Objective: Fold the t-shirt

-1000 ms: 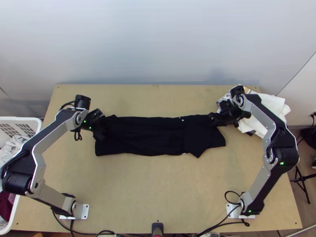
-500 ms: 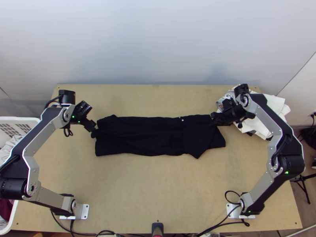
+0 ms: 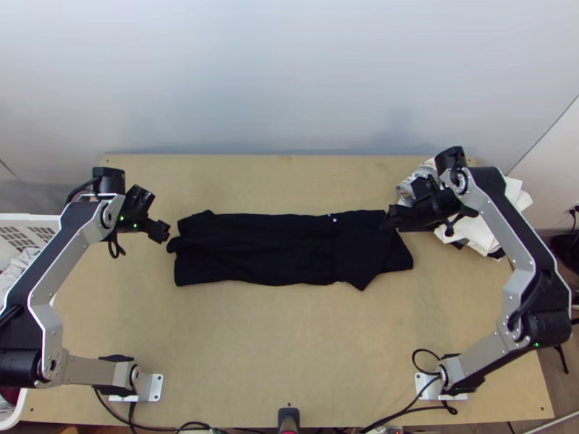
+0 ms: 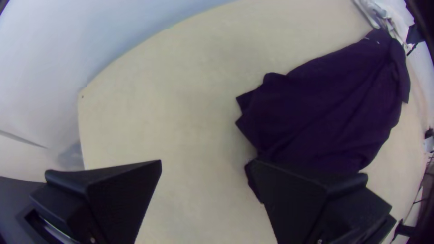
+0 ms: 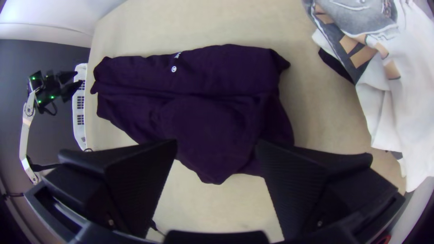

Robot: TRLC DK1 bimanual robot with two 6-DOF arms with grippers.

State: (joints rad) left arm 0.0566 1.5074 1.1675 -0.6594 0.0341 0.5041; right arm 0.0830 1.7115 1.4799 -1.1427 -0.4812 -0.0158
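Looking down on the worktop [image 3: 289, 347], we see a white basket [image 3: 22, 239] off its left side and the dark t-shirt [image 3: 268, 249] lying across the middle as a long folded band, while a mostly white pile of clothes [image 3: 474, 230] crowds the far right corner beneath the right arm. We have the right end effector [image 3: 389, 218] over the shirt's right end, partly blocking our top view, and the left end effector [image 3: 162, 231] just beside the other end, both with fingers spread apart.
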